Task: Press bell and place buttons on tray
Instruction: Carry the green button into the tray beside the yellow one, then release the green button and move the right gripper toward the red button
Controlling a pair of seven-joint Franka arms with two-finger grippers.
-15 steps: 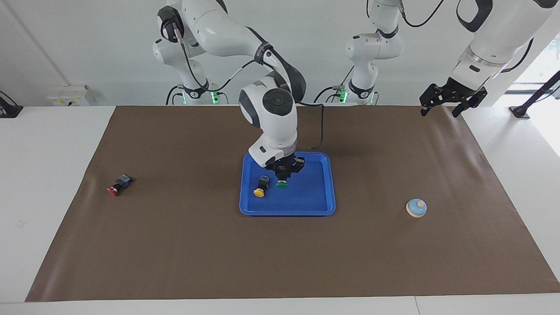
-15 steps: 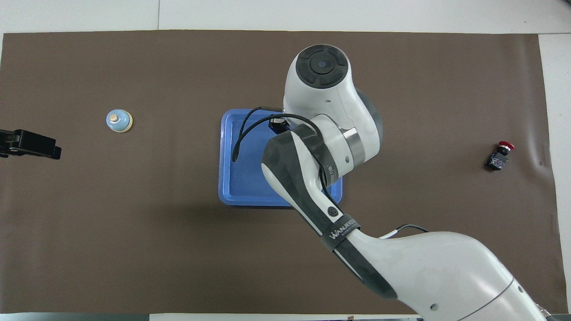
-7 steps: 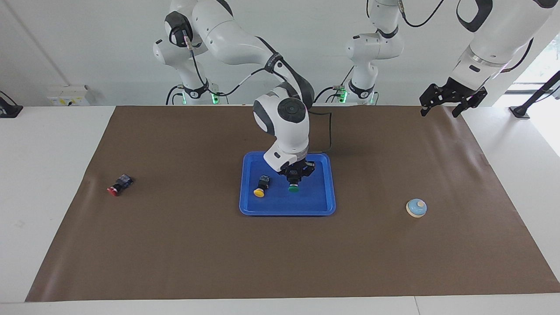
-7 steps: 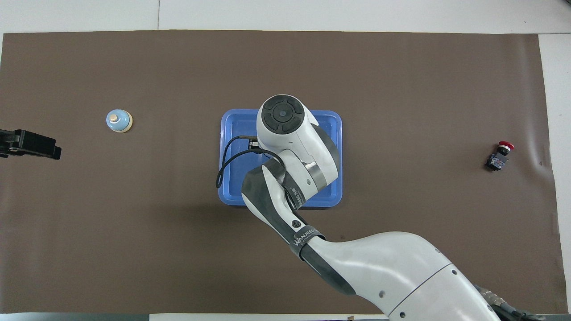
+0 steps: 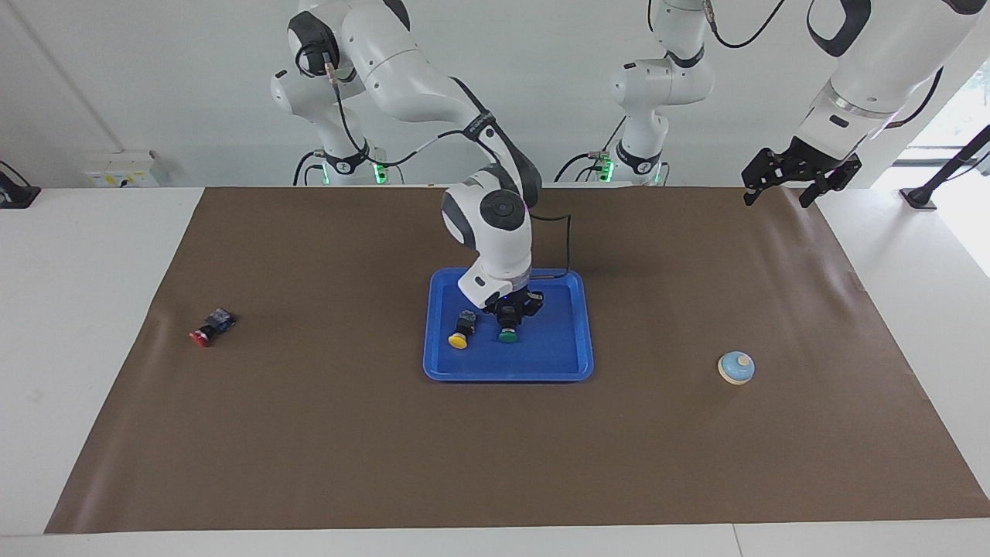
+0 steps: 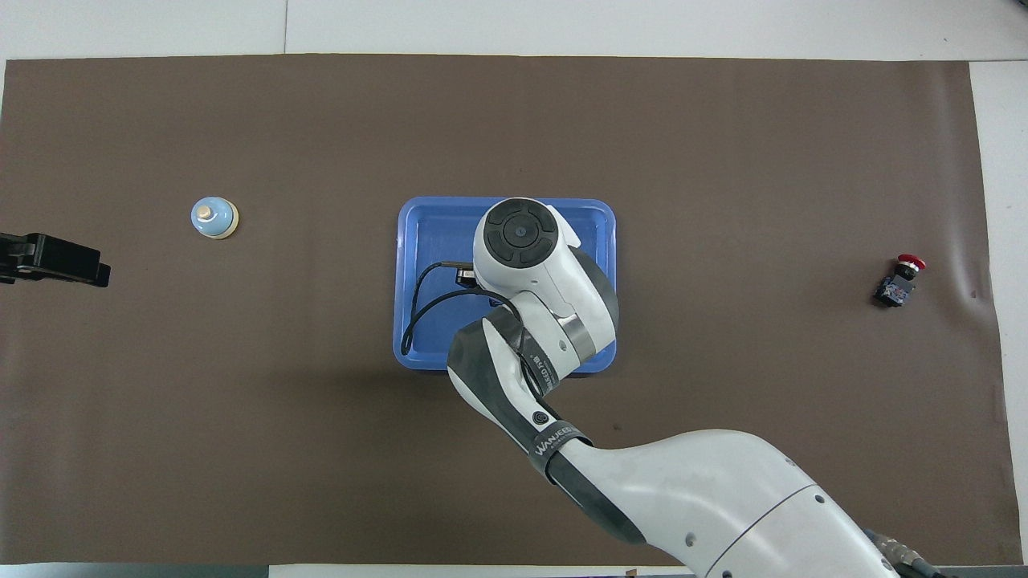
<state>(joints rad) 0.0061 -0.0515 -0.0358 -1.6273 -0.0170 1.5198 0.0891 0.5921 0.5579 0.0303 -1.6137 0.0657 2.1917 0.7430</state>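
The left gripper (image 5: pixel 800 179) waits, raised over the mat's edge, its fingers spread. The right gripper (image 5: pixel 508 311) is clamped on the green button (image 5: pixel 507 335) in the tray (image 5: pixel 568 363), beside the yellow button (image 5: pixel 459 338); overhead, the arm hides both. The red button (image 5: pixel 206 331) and, farthest, the bell (image 5: pixel 735 367) sit on the mat at opposite ends.

Glossy white arms (image 5: pixel 418 70) with dark grey joint bands, round black caps, thin black cables, "WANJEE" lettering.

Red button (image 5: pixel 209 328) & bell (image 5: pixel 735 367) unobstructed; tray (image 5: pixel 557 363) prob. crowded.
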